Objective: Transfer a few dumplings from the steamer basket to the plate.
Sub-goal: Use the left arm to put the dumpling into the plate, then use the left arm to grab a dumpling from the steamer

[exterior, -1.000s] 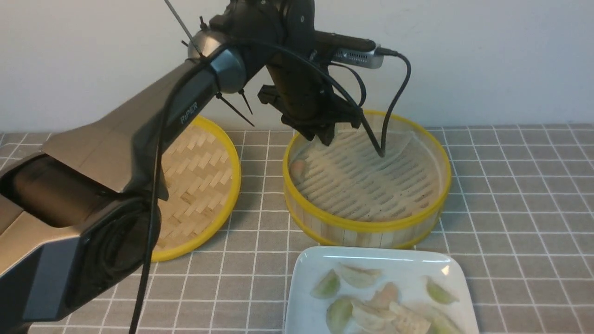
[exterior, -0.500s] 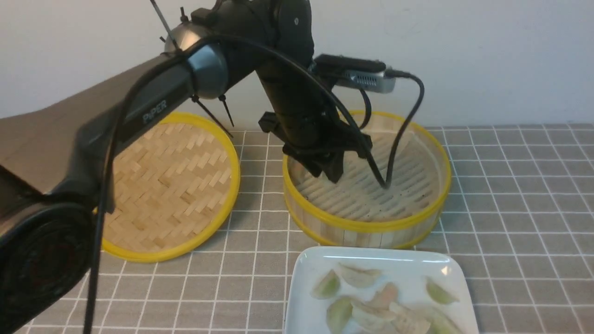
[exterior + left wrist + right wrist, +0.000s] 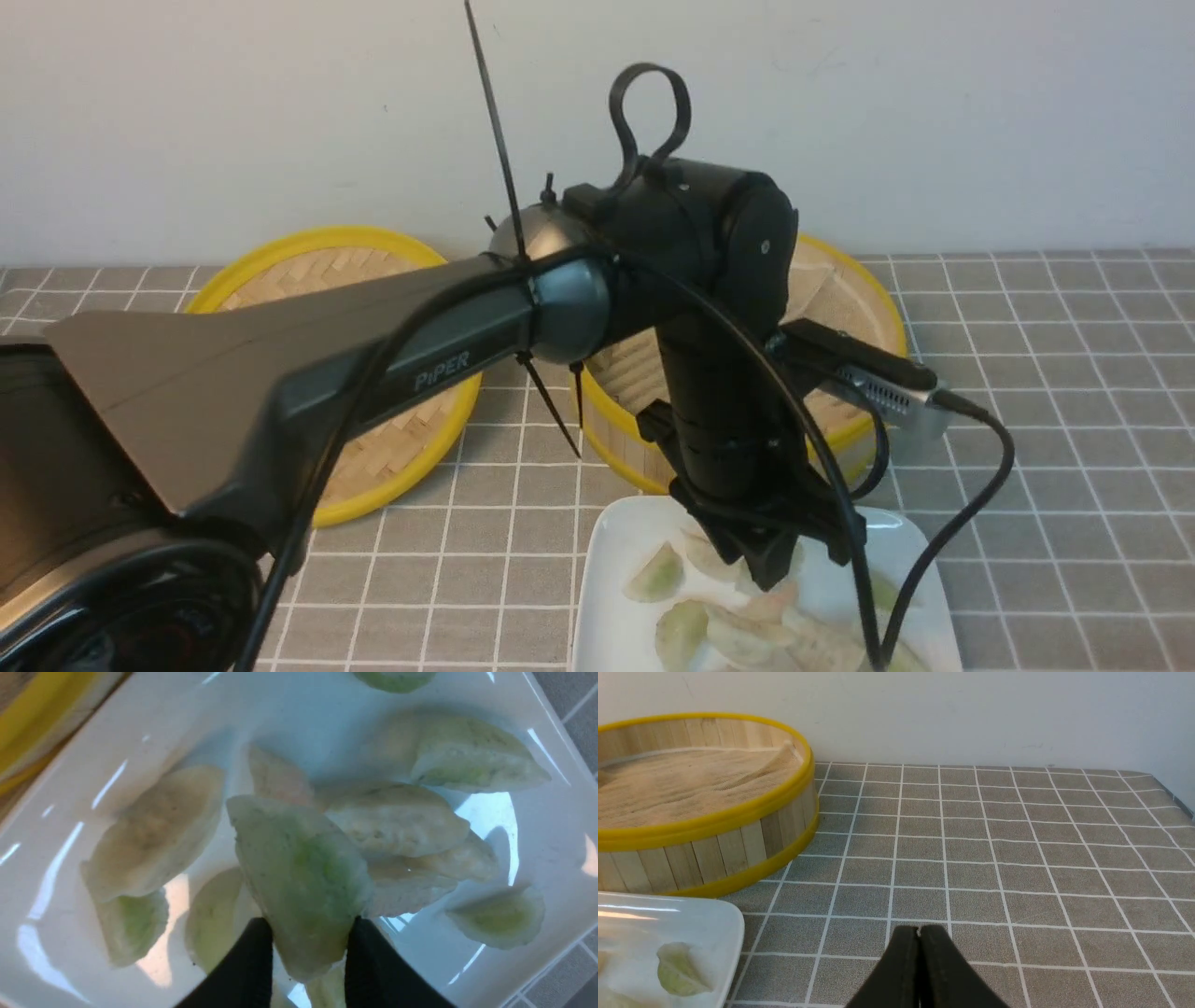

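My left gripper (image 3: 770, 571) hangs low over the white plate (image 3: 611, 537), pointing down. In the left wrist view this gripper (image 3: 308, 921) is shut on a pale green dumpling (image 3: 299, 877), held just above several dumplings (image 3: 392, 821) lying on the plate (image 3: 542, 826). More of the dumplings (image 3: 658, 574) show in the front view. The steamer basket (image 3: 882, 313) stands behind the plate, mostly hidden by the arm. Over the cloth to the right of the plate (image 3: 691, 919) and the basket (image 3: 705, 821), my right gripper (image 3: 918, 929) is shut with nothing in it.
A flat woven lid (image 3: 280, 266) with a yellow rim lies left of the basket. A grey checked cloth (image 3: 1055, 373) covers the table up to the white wall. The left arm's cable (image 3: 971, 504) loops over the plate's right side.
My left arm has swung from inside the steamer basket toward the near side and now hangs over the plate with the dumpling in its grip.
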Tool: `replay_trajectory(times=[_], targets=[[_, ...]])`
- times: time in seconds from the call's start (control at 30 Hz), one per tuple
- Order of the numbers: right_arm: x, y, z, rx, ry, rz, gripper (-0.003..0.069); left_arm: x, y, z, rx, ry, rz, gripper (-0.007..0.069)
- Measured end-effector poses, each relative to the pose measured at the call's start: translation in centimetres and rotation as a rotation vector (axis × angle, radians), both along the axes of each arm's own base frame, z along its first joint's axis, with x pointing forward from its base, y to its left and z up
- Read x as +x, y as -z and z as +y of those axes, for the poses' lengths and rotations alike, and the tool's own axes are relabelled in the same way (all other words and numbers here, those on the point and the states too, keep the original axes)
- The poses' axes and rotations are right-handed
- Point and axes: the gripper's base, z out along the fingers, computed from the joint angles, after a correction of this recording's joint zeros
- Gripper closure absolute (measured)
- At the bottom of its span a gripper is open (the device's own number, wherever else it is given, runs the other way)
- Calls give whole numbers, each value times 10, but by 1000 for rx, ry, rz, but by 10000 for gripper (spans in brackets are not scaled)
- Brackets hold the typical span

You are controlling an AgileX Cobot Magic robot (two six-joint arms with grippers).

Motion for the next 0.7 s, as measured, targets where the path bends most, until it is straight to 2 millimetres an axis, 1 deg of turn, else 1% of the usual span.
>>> replay_trajectory(times=[0.1, 0.17, 0.2, 0.23, 0.27, 0.3, 0.37, 0.43, 0.5, 0.57, 0.6, 0.63, 0.67, 0.7], targets=[[0, 0, 0, 0, 0, 0, 673, -1, 1, -2, -16, 4, 14, 416], [0, 0, 0, 0, 0, 0, 673, -1, 1, -2, -20, 7, 16, 355], [0, 0, 0, 0, 0, 0, 673, -1, 1, -2, -20, 9, 15, 340], [0, 0, 0, 0, 0, 0, 673, -1, 1, -2, -20, 10, 12, 279], [0, 0, 0, 0, 0, 0, 673, 0, 0, -2, -21, 11, 6, 258], [0, 0, 0, 0, 0, 0, 673, 3, -5, -2, -22, 9, -16, 212], [0, 0, 0, 0, 0, 0, 673, 10, -14, -1, -26, -13, -55, 172], [0, 0, 0, 0, 0, 0, 673, 24, -27, 5, -13, -50, -132, 150], [0, 0, 0, 0, 0, 0, 673, 41, -39, 16, 11, -127, -217, 139], [0, 0, 0, 0, 0, 0, 673, 68, -53, 30, 11, -239, -330, 134], [0, 0, 0, 0, 0, 0, 673, 74, -55, 34, 11, -267, -356, 134], [0, 0, 0, 0, 0, 0, 673, 89, -55, 44, 20, -318, -396, 134], [0, 0, 0, 0, 0, 0, 673, 99, -55, 50, 16, -354, -426, 134], [0, 0, 0, 0, 0, 0, 673, 105, -52, 54, 24, -372, -438, 134]])
